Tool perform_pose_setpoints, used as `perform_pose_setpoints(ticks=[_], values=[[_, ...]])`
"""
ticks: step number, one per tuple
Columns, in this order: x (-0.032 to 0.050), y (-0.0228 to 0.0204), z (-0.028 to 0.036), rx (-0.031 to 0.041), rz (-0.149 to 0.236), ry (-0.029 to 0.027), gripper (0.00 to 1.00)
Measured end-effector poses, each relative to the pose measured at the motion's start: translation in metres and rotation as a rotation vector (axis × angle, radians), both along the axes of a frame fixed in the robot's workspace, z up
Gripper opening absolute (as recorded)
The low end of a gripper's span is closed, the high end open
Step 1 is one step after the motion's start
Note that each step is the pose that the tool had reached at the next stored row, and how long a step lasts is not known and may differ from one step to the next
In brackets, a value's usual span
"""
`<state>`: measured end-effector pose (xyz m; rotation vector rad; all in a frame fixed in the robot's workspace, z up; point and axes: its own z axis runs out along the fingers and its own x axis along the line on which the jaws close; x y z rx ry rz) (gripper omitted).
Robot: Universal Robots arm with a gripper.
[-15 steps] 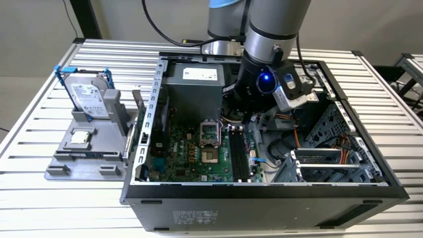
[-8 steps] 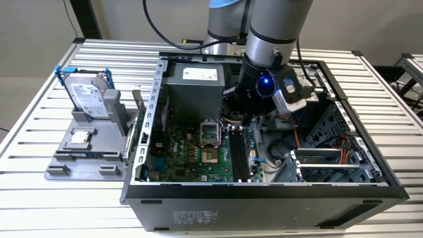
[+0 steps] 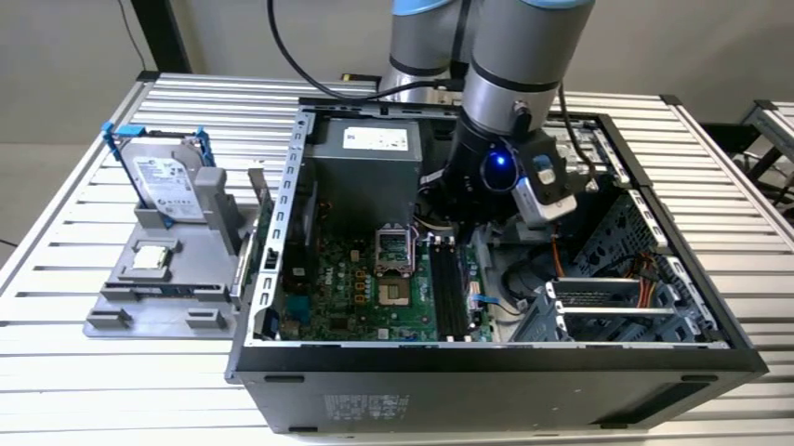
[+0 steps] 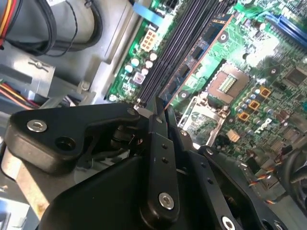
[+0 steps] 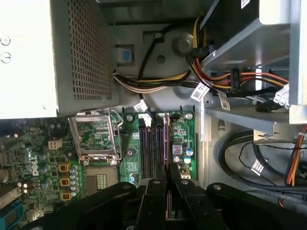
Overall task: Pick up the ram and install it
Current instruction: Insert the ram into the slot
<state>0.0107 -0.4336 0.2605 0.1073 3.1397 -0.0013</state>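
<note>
Ram [image 4: 194, 62] stick's pinched edge-on in the claw [image 4: 160, 112], hovering right over the memory slots [image 4: 177, 45], roughly 3 o'clock of the processor socket [image 3: 392, 249]. Light and stiff but probably fragile, so best gripped by the long edges.

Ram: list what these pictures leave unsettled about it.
1. Exterior view: the arm hides the far end of the memory slots.
2. Second wrist view: the ram shows its flat face in the gripper; whether it is seated in a slot cannot be told.
3. First wrist view: the fingers cover its near end.
</note>
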Motion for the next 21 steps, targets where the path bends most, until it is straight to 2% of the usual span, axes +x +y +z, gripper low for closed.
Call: perform_pose_setpoints(ticks=[4, 8, 10, 15, 17, 21], values=[[0.0005, -0.0031, -0.0041, 0.0000, -0.007, 0.0000, 0.00], [0.0031, -0.0039, -0.0091, -0.0033, -0.007, 0.0001, 0.00], [0.0039, -0.0057, -0.0103, -0.0046, -0.007, 0.0006, 0.00], [0.0044, -0.0116, -0.0127, -0.0093, -0.004, 0.0088, 0.00], [0.0044, -0.0123, -0.0145, -0.0103, -0.003, 0.0117, 0.00], [0.0045, -0.0125, -0.0146, -0.0120, 0.005, 0.0119, 0.00]])
